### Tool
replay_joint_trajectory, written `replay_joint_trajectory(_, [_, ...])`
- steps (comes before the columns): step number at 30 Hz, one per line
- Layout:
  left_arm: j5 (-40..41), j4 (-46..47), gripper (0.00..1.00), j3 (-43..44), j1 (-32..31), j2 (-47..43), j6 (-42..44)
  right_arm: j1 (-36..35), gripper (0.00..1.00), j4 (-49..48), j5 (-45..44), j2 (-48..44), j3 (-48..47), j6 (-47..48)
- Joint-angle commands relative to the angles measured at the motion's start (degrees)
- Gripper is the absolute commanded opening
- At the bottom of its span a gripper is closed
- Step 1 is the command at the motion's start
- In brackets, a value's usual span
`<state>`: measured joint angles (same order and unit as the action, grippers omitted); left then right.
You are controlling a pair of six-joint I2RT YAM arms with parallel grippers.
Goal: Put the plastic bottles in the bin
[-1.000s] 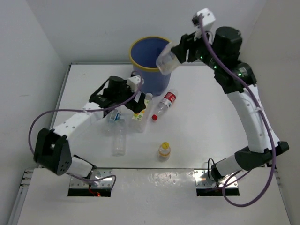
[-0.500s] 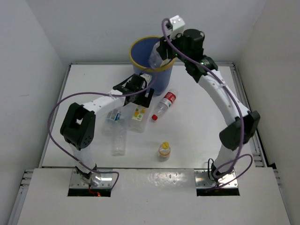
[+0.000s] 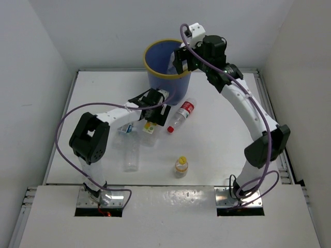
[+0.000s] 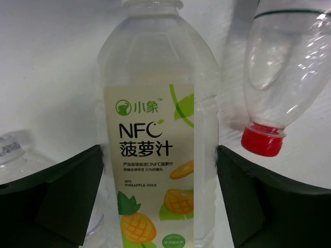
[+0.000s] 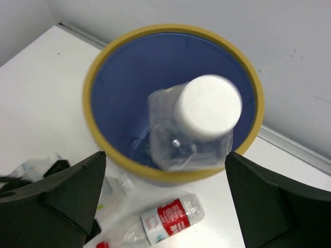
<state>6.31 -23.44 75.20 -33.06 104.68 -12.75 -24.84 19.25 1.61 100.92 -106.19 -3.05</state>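
The bin is blue with a yellow rim and stands at the back of the table. My right gripper hangs over it, open. A clear white-capped bottle is loose between the spread fingers, blurred, inside the bin's mouth. My left gripper sits low around a lying pineapple-juice bottle, with both fingers against its sides. A red-capped, red-labelled bottle lies just right of it.
A yellow-capped bottle stands near the front centre. A clear bottle and a blue-labelled one lie left of the juice bottle. The red-capped bottle lies just in front of the bin.
My right arm swung left over the bin and its jaws opened, letting the white-capped bottle go. My left gripper slid onto the juice bottle and narrowed around it.
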Motion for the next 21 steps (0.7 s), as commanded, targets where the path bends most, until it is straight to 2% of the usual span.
replay_joint_trajectory(1, [-0.9,-0.6,0.90,-2.6,-0.5,-1.3,0.4,-1.4,0.95,1.2,1.1,-7.2,0.8,0.1])
replay_joint_trajectory(4, [-5.1,-0.1,0.61,-4.4,-0.5,-3.9,1.2,-1.1,0.97,2.5,0.1,-8.8,0.5,0.3])
replay_joint_trajectory(5, [-6.0,0.5,0.46,-5.1,-0.5,-5.5,2.1,-0.8,0.97,2.8,-0.1,-9.9,0.2,0.3])
replay_joint_trajectory(8, [-6.6,0.5,0.23,-5.1,-0.5,-8.4,3.3,0.8,0.98,3.0,-0.3,-11.2,-0.2,-0.8])
replay_joint_trajectory(12, [-11.2,0.5,0.10,-4.5,-0.5,-16.8,7.0,3.8,0.98,3.8,-0.2,-13.9,-0.2,-1.6])
replay_joint_trajectory(13, [-15.0,1.2,0.10,-3.6,-0.5,-19.1,7.6,5.2,0.98,4.3,0.1,-15.3,-0.1,-2.1])
replay_joint_trajectory(16, [-19.0,5.6,0.02,-0.4,-1.1,-28.8,9.1,7.5,0.98,5.2,1.6,-19.1,4.4,-2.4])
replay_joint_trajectory(18, [-17.6,8.6,0.00,2.8,-1.1,-32.6,10.0,9.6,0.98,5.2,3.7,-20.8,10.8,-1.9])
replay_joint_trajectory(21, [-10.7,14.1,0.00,11.4,-0.3,-31.9,11.3,11.6,0.96,6.8,6.6,-25.0,18.0,-1.6])
